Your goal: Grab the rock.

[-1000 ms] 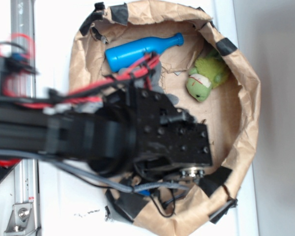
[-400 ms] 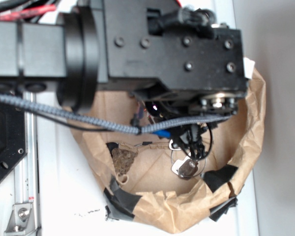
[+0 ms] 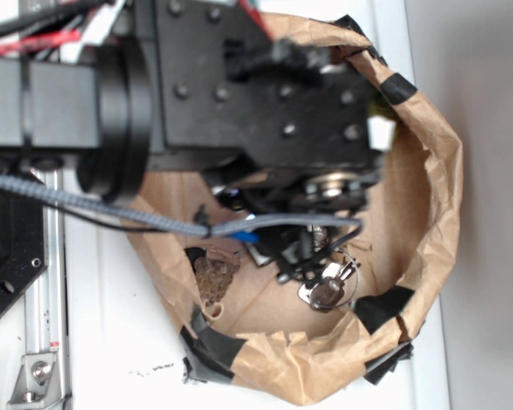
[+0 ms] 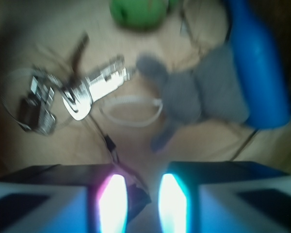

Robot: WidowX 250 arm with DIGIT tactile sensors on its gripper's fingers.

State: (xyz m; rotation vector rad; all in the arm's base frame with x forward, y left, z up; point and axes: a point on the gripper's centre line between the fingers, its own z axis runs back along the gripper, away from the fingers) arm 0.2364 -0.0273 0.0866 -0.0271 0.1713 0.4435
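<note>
The rock [image 3: 215,278], a small brown speckled lump, lies at the lower left of the brown paper bowl [image 3: 430,224] in the exterior view, close to the taped wall. It does not show in the wrist view. My black arm [image 3: 265,111] covers the bowl's upper half and hides the fingers from above. My gripper [image 4: 142,201] fills the bottom of the blurred wrist view. Its two lit fingertips stand a small gap apart, with only the paper floor and a dark scrap at the left finger between them. The rock sits to the lower left of the wrist block, apart from it.
A bunch of metal keys [image 3: 326,291] [image 4: 94,87] lies on the bowl floor under the wrist. Ahead of the fingers are a grey plush animal [image 4: 199,90], a blue bottle [image 4: 259,68] and a green plush [image 4: 138,12]. Black tape [image 3: 380,307] patches the rim.
The arm swung up the frame, uncovering the rock and keys and covering the bottle and green plush. Since 0.4 s ago the wrist block has shifted left and a little down.
</note>
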